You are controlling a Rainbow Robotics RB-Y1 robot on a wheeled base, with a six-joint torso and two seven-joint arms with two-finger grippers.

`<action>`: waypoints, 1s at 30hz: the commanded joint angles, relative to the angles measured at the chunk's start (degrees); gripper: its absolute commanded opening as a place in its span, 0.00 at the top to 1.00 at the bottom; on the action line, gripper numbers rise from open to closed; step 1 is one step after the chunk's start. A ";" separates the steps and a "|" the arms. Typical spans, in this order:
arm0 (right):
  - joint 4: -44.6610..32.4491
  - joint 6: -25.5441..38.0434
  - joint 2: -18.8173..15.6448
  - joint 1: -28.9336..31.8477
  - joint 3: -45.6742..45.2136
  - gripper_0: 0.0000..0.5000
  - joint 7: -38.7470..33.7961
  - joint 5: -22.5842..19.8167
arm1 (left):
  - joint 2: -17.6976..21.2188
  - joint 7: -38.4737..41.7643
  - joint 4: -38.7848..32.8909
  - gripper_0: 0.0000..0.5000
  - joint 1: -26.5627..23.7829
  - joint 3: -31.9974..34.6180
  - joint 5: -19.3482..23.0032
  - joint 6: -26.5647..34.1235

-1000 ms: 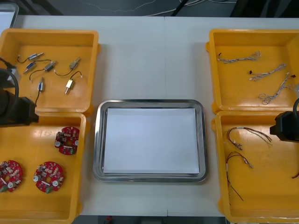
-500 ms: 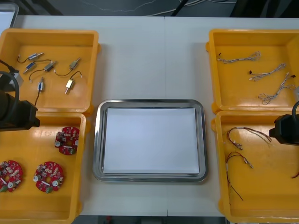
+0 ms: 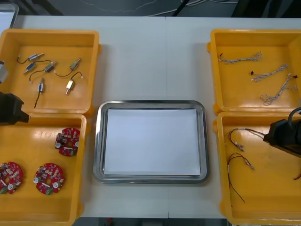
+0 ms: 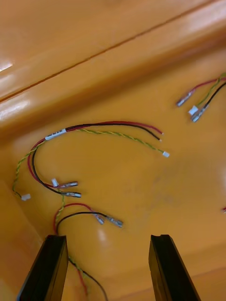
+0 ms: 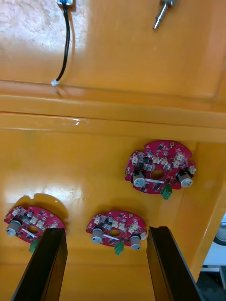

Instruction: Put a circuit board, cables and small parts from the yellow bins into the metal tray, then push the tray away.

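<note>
The metal tray [image 3: 150, 102], white inside, lies mid-table with nothing in it. Three round red circuit boards [image 3: 67, 141] lie in the near left yellow bin [image 3: 28, 141]. My left gripper [image 5: 106, 265] hangs open above that bin. One board [image 5: 115, 229] lies just beyond the gap between its fingers, another [image 5: 160, 167] farther off. My left arm [image 3: 11, 113] is at the table's left edge. My right gripper [image 4: 108, 268] is open over the near right bin [image 3: 263, 188], just short of the red, yellow and black cables [image 4: 94, 129].
Small metal parts [image 3: 49, 68] on black leads sit in the far left bin [image 3: 89, 42]. Twisted pale cables [image 3: 270, 73] lie in the far right bin [image 3: 235, 89]. My right arm [image 3: 284, 136] overhangs the near right bin. Bare table stretches beyond the tray.
My left arm has drawn back toward the table's left edge. My right arm has shifted a little inward and nearer over the near right bin. Nothing in the bins has moved.
</note>
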 commanded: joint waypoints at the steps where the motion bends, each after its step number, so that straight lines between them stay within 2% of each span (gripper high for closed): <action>1: -1.88 0.88 4.13 1.42 -0.94 0.00 -4.88 2.48 | 3.30 -12.56 -0.31 0.00 5.96 6.87 1.73 -2.76; 9: -1.88 2.37 8.35 1.50 -0.23 0.00 -12.61 6.88 | 3.30 -20.73 -0.31 0.00 12.38 11.44 2.52 -7.07; 14: -1.88 1.85 8.70 1.77 4.25 0.00 -18.77 13.38 | 3.30 -25.57 -0.31 0.00 17.39 14.43 3.23 -10.67; 17: -1.45 1.14 8.70 1.86 6.45 0.00 -22.72 15.75 | 3.22 -27.41 -0.40 0.00 20.29 15.92 3.40 -12.87; 22: 1.28 -0.61 9.93 1.94 6.53 0.00 -26.76 15.67 | 3.13 -28.82 -0.58 0.00 25.38 17.77 3.58 -16.82; 30: 3.30 -1.32 13.18 2.03 4.16 0.00 -27.82 15.40 | 0.93 -34.88 -0.67 0.00 31.36 20.67 2.44 -20.78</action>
